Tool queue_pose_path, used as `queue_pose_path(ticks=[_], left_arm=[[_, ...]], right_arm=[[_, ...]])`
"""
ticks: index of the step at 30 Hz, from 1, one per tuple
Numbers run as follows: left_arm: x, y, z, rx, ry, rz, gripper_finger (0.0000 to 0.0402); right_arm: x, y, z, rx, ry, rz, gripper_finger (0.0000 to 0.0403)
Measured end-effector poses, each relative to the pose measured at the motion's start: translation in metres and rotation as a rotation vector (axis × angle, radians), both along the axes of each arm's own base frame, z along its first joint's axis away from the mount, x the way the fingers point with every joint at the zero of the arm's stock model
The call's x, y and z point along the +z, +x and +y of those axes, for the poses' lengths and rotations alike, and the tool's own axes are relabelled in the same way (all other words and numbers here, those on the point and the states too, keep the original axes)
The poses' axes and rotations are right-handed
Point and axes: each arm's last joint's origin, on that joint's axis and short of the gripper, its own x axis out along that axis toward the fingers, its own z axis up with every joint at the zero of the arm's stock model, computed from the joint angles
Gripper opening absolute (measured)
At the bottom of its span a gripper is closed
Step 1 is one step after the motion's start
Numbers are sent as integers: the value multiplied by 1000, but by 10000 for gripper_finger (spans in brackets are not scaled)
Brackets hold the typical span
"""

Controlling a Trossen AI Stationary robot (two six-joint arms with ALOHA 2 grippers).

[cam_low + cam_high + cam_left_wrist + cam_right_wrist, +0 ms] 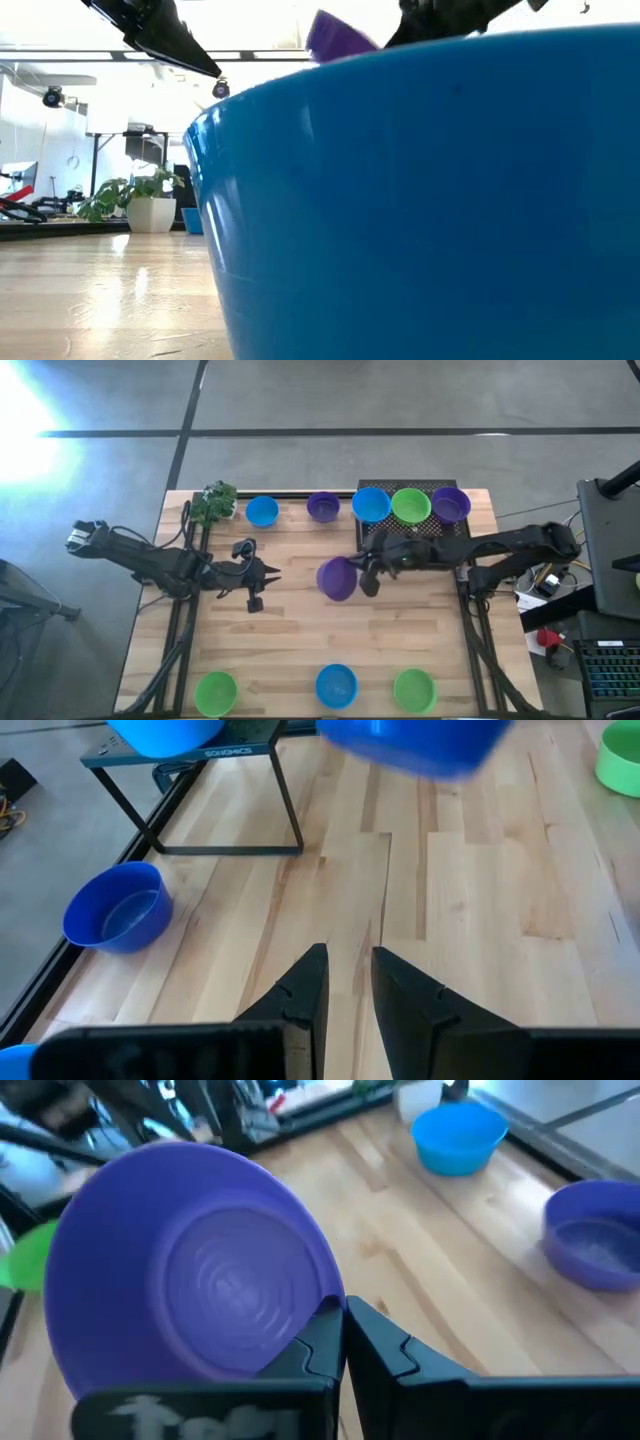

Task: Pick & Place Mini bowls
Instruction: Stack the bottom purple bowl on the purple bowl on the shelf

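Filling the low view, a blue mini bowl [420, 200] stands hard against the lens at the table's near edge. At the left of the wooden table [300, 640], the left gripper [262, 582] is held idle above bare wood, its fingers spread a little with nothing between them. At centre, a purple mini bowl [337, 578] is seen carried clear of the table, tipped on its side, its rim pinched by the pressed-together fingers of the right gripper [362, 573].

Judged from this, the carry step is in hand. It would be done well if the bowl were kept tilted no further, moved slowly, lowered until its base meets the wood or a chosen spot, and only then released, since a rim pinch on glossy plastic is likely to slip.

Counted left to right in the high view: at the far edge, a small plant [215, 502], one blue bowl [262, 511] and one purple bowl [322, 507] on the wood, then blue [371, 505], green [411, 506] and purple [451, 504] on a black stand [420, 532]; at the near edge, green [215, 693], blue [336, 686], green [414, 689]. Nine bowls are tallied in all: three blue, three green, three purple
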Motion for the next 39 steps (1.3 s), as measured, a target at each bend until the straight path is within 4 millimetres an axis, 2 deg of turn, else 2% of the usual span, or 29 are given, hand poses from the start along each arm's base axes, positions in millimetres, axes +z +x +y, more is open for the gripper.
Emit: queue_pose_path(ticks=[8,13,18,25,30,35,39], left_arm=[[1,0,0,-5,8,-4,74],[1,1,0,-11,16,-6,74],[1,1,0,-11,16,-9,74],[2,1,0,-10,12,-18,74],[2,1,0,-9,12,-18,74],[2,1,0,-9,11,-19,74],[2,1,0,-9,11,-19,74]], right_arm=[[35,-45,-4,-125,-30,-65,8],[46,-73,-12,-236,-36,-65,8],[56,-91,-23,-300,-37,-97,8],[92,-118,-43,-492,-97,26,8],[118,-130,-53,-575,-102,112,8],[135,-143,-62,-683,-59,227,8],[139,-151,-70,-776,-32,331,8]])
